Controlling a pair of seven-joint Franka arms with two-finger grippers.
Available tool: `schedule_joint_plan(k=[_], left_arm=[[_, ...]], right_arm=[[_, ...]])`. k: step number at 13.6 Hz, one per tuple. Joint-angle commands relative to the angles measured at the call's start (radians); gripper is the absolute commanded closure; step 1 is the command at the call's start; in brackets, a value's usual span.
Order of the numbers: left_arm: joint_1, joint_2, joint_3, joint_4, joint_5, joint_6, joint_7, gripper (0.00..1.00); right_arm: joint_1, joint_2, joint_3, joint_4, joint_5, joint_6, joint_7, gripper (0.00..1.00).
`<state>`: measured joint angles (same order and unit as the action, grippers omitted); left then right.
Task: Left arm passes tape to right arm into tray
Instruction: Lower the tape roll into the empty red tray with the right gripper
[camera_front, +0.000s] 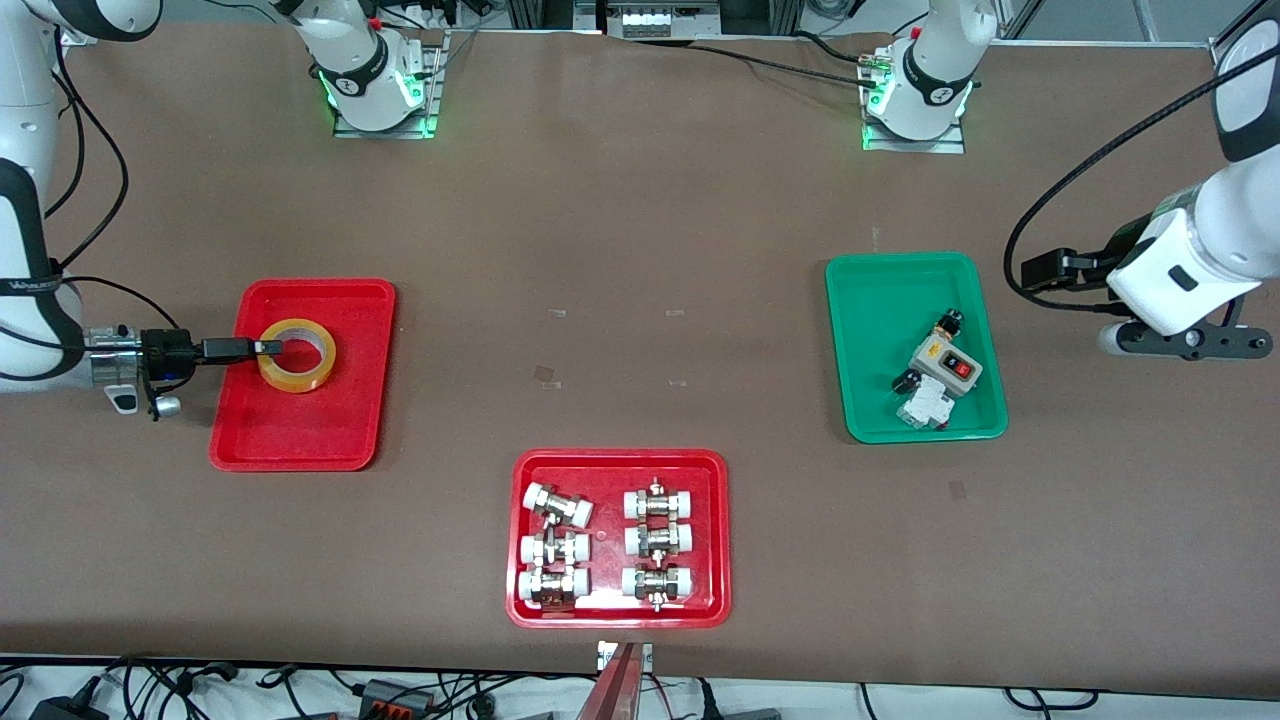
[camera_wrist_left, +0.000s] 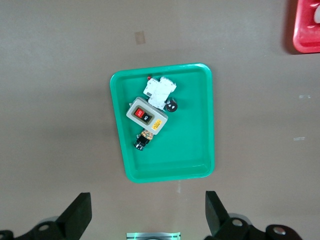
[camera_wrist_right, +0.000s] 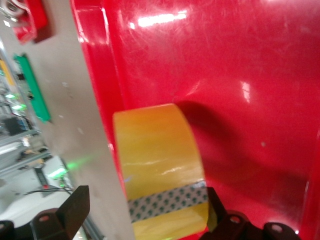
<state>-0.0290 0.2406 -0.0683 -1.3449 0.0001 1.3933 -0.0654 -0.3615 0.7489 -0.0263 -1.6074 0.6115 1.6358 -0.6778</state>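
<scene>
Right end effector: at mid height on the frame edge at the right arm's end of the counter, reaching level over the red tray; fingers apart with the roll between them, and the right wrist view shows a gap between one finger and the roll's wall.
Tape: yellow translucent roll tilted over the red tray, its near side still raised on the right gripper's lower finger, in the half of the tray higher in the frame.
Left end effector: fingers spread wide with nothing between them; it hangs over bare counter just beside the green tray, at the left arm's end. This arm is moving.
Green tray contents: a grey switch box with red and black buttons, plus small white and black parts touching it.
Wider red tray: low in the frame at its middle, nearest the front camera, holding six white-capped metal fittings in two columns.
</scene>
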Motion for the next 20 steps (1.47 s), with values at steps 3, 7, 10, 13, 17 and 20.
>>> schedule_joint_plan(k=[3, 7, 10, 13, 17, 20], left_arm=[[0.026, -0.043, 0.019, -0.057, -0.006, 0.067, 0.029, 0.00], [0.046, -0.127, 0.012, -0.151, -0.041, 0.089, 0.033, 0.00], [0.040, -0.187, 0.001, -0.218, -0.048, 0.121, 0.009, 0.00], [0.044, -0.181, 0.001, -0.209, -0.042, 0.141, 0.018, 0.00], [0.046, -0.195, 0.001, -0.200, -0.049, 0.096, 0.022, 0.00], [0.044, -0.195, -0.002, -0.200, -0.051, 0.124, 0.026, 0.00]], right_arm=[[0.065, -0.038, 0.003, 0.006, -0.094, 0.056, 0.001, 0.00], [0.110, -0.088, 0.003, 0.020, -0.176, 0.096, 0.014, 0.00], [0.111, -0.111, 0.003, 0.021, -0.213, 0.101, 0.015, 0.00], [0.133, -0.170, 0.003, 0.027, -0.272, 0.102, 0.046, 0.00], [0.206, -0.197, 0.009, 0.174, -0.422, 0.066, 0.231, 0.00], [0.271, -0.203, 0.008, 0.285, -0.484, -0.031, 0.413, 0.00]])
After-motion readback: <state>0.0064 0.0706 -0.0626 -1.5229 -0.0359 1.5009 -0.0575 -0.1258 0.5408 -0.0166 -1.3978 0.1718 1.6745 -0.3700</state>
